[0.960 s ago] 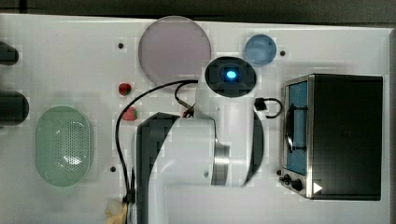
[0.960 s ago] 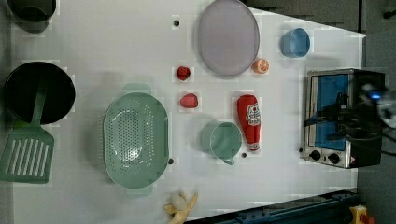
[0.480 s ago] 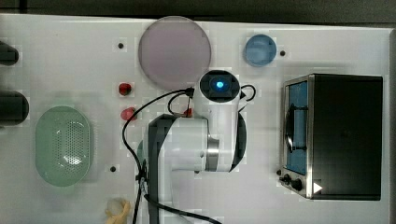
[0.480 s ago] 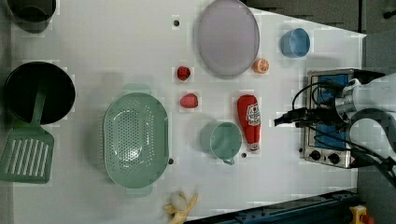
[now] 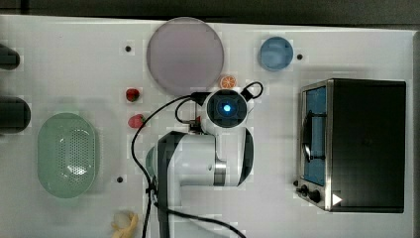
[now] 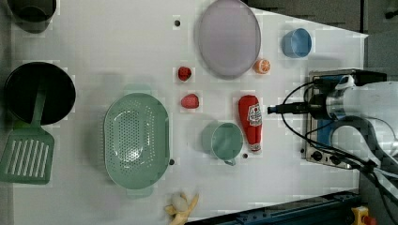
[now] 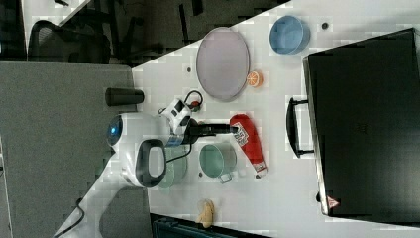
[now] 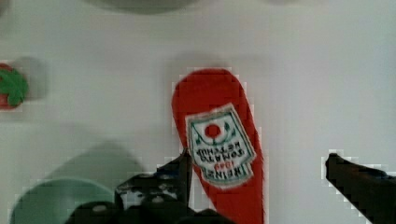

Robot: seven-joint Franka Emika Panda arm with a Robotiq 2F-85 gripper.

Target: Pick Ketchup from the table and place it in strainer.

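Since the Ketchup (image 6: 250, 122), an elongated red soft fabric toy bottle with a printed label and a whitish cap end, lies flat on the large white surface (image 6: 117, 42), you should expect it to be light and somewhat yielding under pressure, with soft sides that could slip or roll; take it across the body near the label, where it is widest and the walls give the pads something to bite. In the wrist view the pincer (image 8: 259, 175) hangs released above the bottle, one dark finger on each side of the label end and not touching it; judged from that, the approach is lined up but the descent is not yet done.

In the left view the bottle lies just beside the round green mug (image 6: 225, 141), on the left view's right of it, so you have little margin on that side; a wide finger could nudge the mug. A red strawberry (image 6: 190, 101) sits near, between the bottle and the strainer (image 6: 136, 140), a pale mint-green oval plastic basket with a perforated bottom, which stands well apart toward the left view's left. The greyish-lilac round plate (image 6: 228, 37), a small orange slice (image 6: 262, 66) and a dark toaster oven (image 5: 354, 144) also crowd the surface; the path over the mug looks open if you lift high.
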